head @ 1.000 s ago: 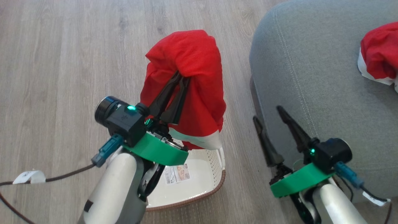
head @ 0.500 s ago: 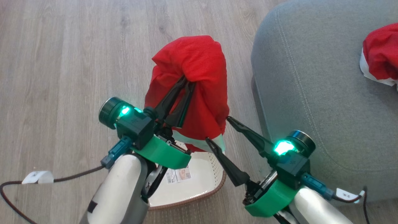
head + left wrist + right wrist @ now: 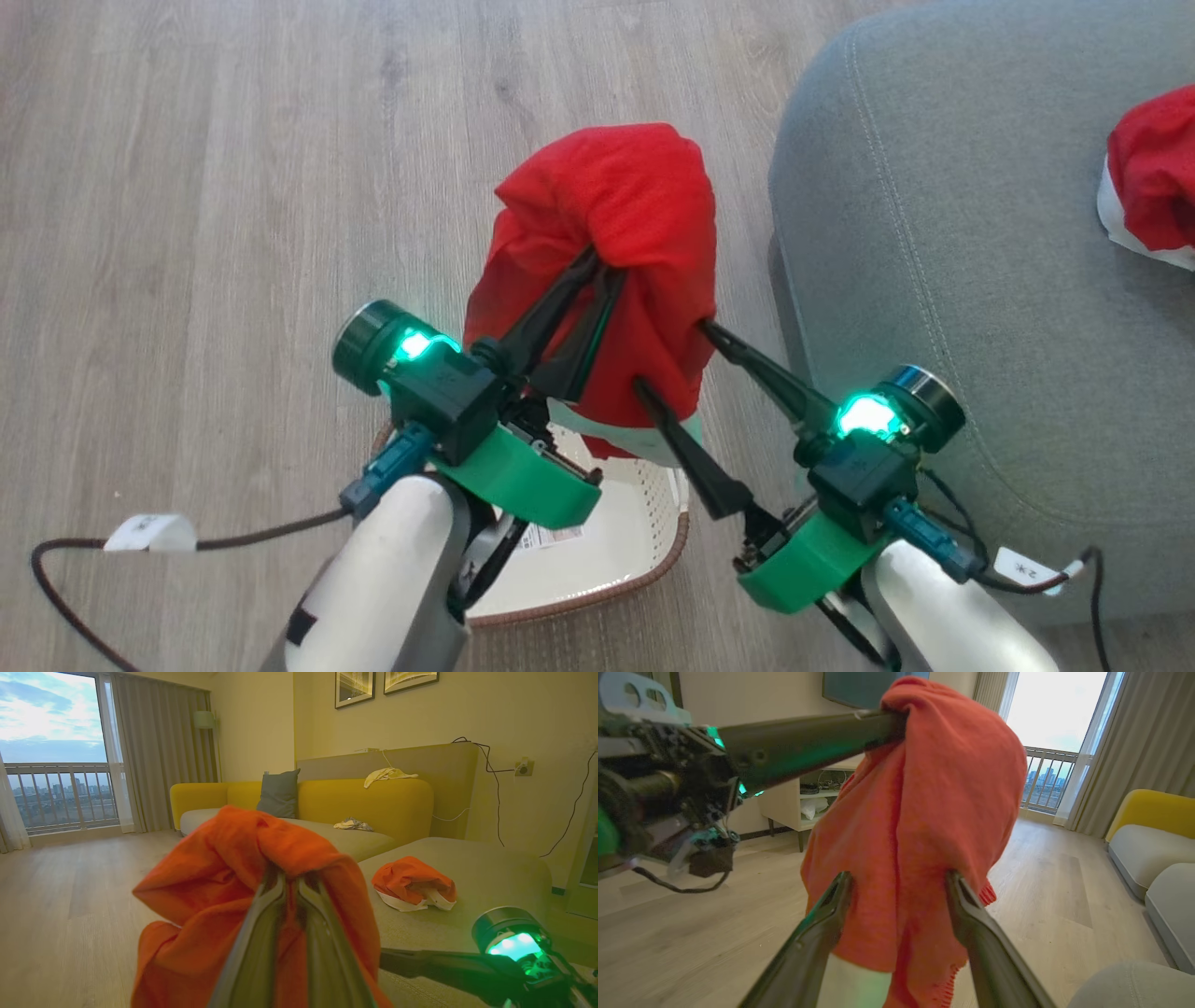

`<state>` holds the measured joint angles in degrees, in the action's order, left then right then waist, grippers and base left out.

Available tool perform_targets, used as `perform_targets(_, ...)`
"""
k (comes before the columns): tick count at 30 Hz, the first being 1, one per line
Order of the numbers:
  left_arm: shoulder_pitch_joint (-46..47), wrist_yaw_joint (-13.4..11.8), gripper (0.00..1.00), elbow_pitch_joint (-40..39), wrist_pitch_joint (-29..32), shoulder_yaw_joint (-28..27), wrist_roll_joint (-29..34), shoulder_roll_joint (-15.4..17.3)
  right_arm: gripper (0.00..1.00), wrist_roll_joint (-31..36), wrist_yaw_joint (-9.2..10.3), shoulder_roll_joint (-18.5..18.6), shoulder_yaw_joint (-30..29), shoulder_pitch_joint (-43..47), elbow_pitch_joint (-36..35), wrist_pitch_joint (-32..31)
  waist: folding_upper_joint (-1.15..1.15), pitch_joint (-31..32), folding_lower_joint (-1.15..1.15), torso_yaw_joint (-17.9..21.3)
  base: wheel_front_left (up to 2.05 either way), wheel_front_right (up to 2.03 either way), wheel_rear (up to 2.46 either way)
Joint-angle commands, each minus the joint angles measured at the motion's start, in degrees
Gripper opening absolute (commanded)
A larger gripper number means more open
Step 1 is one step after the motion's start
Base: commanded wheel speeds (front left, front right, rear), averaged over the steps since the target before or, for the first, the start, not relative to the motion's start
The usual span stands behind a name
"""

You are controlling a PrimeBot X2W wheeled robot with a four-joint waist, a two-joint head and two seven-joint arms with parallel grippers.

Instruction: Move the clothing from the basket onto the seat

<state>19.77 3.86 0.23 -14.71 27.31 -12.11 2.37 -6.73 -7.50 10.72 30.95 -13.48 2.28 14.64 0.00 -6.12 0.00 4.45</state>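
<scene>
Head cam: high up, pointing steeply down at wood floor [image 3: 187, 187], basket [image 3: 644, 532], seat [image 3: 934, 280] corner. Left wrist cam: roughly level, right behind the hung red garment [image 3: 210, 868], facing the sofas [image 3: 373, 798]. Right wrist cam: equally close, aimed sideways toward the balcony window [image 3: 1045, 714] (both wrists catch it). Garment is common to all three.

wood floor [image 3: 233, 187], yellow sofa [image 3: 387, 802], grey pillow [image 3: 279, 794]

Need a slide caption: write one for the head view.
Left gripper holds a red garment above the basket while the open right gripper straddles its hanging part, beside the grey seat.
</scene>
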Motion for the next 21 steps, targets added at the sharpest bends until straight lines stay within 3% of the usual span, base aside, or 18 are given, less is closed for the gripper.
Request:
perform_targets(1,1.41,-0.22,0.0,-1.98,-0.29,-1.33,-0.04,0.51,1.0,1.44,0.01,-1.2,-0.4,-1.42,-1.16,0.36,0.0,0.02,0.0,-0.12,0.0,0.0,0.0)
perform_targets(21,1.73,0.21,0.0,0.08,-0.29,4.52,-1.31,0.51,1.0,8.16,0.01,-5.71,-2.75,-4.61,6.49,0.36,0.0,0.36,0.0,-0.74,0.0,0.0,0.0)
